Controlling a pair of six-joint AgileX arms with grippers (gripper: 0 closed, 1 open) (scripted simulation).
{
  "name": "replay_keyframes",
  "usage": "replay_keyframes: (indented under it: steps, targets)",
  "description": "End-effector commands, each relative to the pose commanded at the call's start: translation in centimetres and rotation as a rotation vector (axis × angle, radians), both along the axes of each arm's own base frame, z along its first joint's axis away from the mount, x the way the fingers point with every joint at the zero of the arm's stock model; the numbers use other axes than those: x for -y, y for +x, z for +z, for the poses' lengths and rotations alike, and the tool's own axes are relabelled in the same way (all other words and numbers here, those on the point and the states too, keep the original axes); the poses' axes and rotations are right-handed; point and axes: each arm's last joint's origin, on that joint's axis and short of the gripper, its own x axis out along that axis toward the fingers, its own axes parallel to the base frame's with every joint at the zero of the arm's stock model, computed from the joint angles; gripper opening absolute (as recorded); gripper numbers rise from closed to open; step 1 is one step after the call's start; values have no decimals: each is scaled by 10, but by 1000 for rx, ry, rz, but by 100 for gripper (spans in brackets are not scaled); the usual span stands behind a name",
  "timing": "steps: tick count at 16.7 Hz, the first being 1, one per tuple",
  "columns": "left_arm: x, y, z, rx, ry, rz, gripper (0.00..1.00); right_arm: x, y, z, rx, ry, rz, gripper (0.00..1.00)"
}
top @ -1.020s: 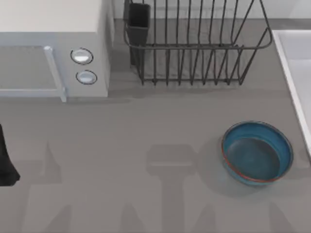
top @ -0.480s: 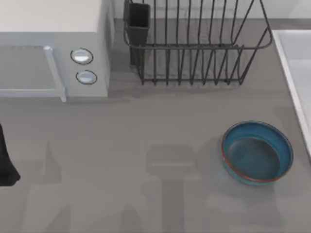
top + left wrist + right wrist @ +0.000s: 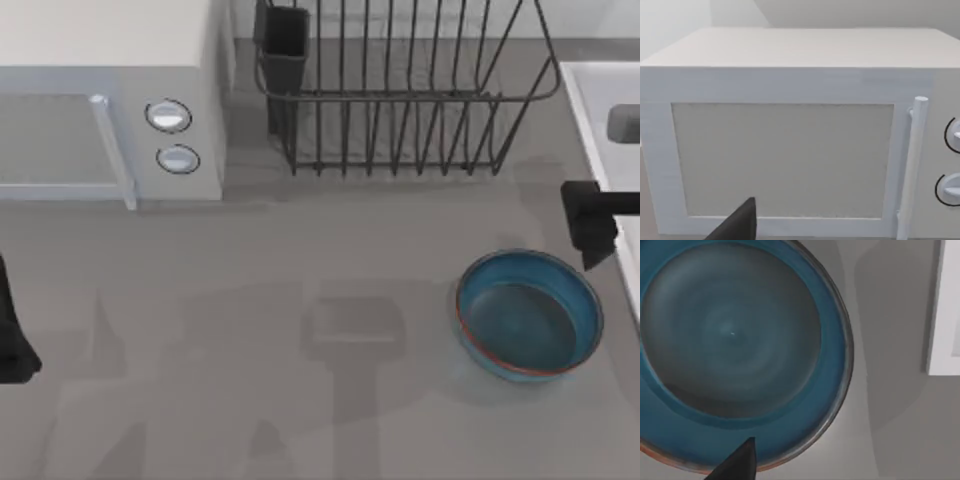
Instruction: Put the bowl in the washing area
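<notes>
The blue-glazed bowl [image 3: 530, 312] with a reddish-brown rim stands upright on the grey table at the right, just left of the washing area [image 3: 603, 120], a pale basin with a raised light rim along the right edge. My right gripper [image 3: 590, 228] hovers over the basin's rim, just beyond the bowl's far right side and apart from it. From the right wrist camera the bowl [image 3: 735, 340] lies directly below, beside the basin's white rim [image 3: 942, 315]. My left gripper [image 3: 10, 335] is parked at the table's left edge.
A white microwave [image 3: 110, 110] stands at the back left, and its door [image 3: 785, 150] faces the left wrist camera. A black wire dish rack [image 3: 400, 90] with a dark cup [image 3: 285, 40] stands at the back middle.
My right arm has come into the top view from the right edge, above the basin rim near the bowl. The bowl and the left arm have not moved.
</notes>
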Motion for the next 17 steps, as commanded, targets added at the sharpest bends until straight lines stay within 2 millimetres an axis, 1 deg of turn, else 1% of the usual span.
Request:
replay_keyframes:
  steps: [3,8,10,12,15,17]
  targets:
    - [0,0,0,0,0,0,100,-7,13,-5,-59,-11,1,100]
    - [0,0,0,0,0,0,100,-6,14,-5,-61,-11,-4,100]
    - [0,0,0,0,0,0,100,-7,15,-11,-67,-13,-1,100]
    - [0,0,0,0,0,0,100,-7,16,-27,-69,-13,1,100]
    - [0,0,0,0,0,0,100,-9,20,-63,-54,-10,1,100]
    - [0,0,0,0,0,0,100,-9,18,-87,-52,-9,1,100]
